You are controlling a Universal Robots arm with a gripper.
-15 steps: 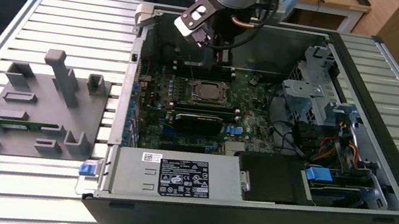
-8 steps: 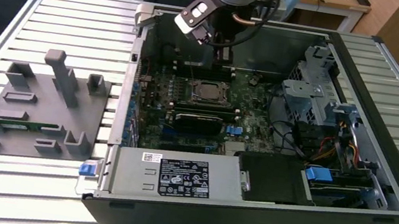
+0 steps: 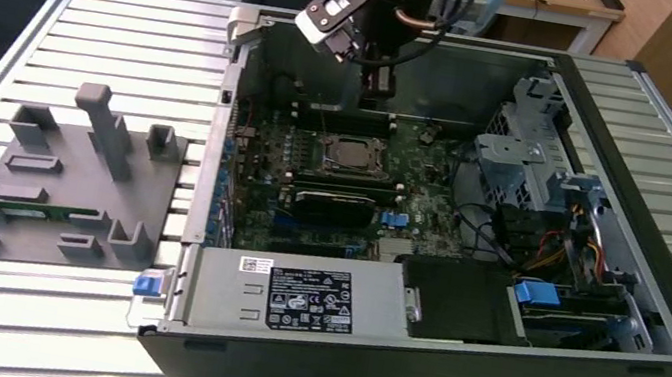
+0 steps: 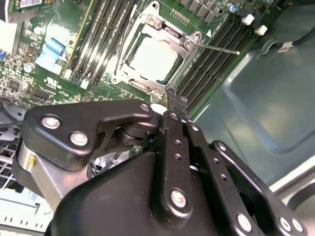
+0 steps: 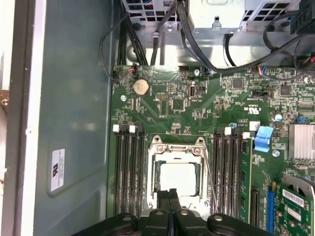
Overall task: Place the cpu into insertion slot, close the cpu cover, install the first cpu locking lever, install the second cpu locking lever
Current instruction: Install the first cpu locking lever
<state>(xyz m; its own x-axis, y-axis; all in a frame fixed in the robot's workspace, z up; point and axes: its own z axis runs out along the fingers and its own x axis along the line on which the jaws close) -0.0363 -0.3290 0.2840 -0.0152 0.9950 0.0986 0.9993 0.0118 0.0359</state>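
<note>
End effector [image 5: 170, 194] is pinched fully closed with nothing in it, tips hanging just over one edge of the socket in both wrist views. The cpu [image 5: 177, 177] looks seated in the insertion slot [image 4: 140, 86], and the cpu cover [image 4: 170, 32] looks folded down around it, chip showing through the window. What's not done, I'd say, is the latching: a thin wire locking lever [image 4: 219, 47] sticks out over the memory slots [image 4: 211, 69] beside the socket. Closed fingers make a decent pusher for that. I'd catch the lever near its free end, press it down and sideways under its catch, go slow, and stay off the memory slots so nothing gets scraped.
</note>
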